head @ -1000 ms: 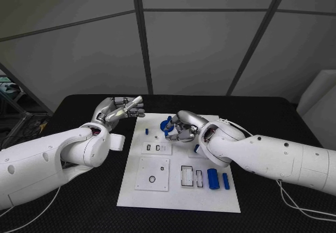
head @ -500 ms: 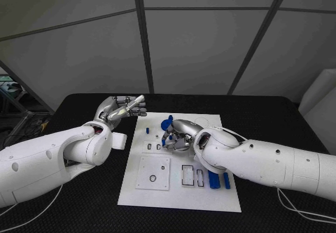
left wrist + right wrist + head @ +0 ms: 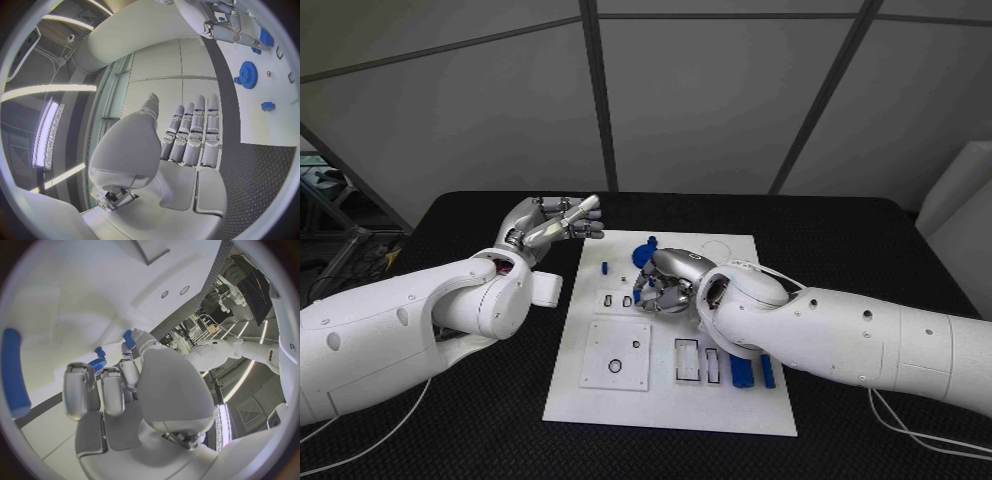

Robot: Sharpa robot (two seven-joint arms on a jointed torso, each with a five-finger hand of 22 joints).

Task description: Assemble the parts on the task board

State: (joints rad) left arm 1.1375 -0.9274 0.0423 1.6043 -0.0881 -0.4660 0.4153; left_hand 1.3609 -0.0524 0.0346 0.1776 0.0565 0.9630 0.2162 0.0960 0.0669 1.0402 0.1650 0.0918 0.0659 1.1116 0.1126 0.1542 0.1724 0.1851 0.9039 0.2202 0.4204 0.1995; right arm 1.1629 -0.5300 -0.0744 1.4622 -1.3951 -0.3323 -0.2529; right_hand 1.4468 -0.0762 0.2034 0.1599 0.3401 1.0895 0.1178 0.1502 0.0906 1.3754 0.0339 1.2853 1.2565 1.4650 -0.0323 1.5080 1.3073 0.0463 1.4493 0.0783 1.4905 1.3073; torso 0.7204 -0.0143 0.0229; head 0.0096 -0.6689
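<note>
The right hand point(image 3: 668, 285) curls low over the task board point(image 3: 661, 400), seemingly pinching a small blue block point(image 3: 99, 361); tilted, it could jam. The left hand point(image 3: 548, 225) hovers empty, fingers extended.

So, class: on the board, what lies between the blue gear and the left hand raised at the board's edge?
In the head view, a small blue peg stands on the task board between the blue gear and the left hand; the rest is bare board.

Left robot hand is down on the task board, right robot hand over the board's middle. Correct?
Not quite. The left robot hand is raised beside the task board, over the black table, fingers extended and holding nothing; the head view shows it. The right robot hand is over the board's middle.
</note>
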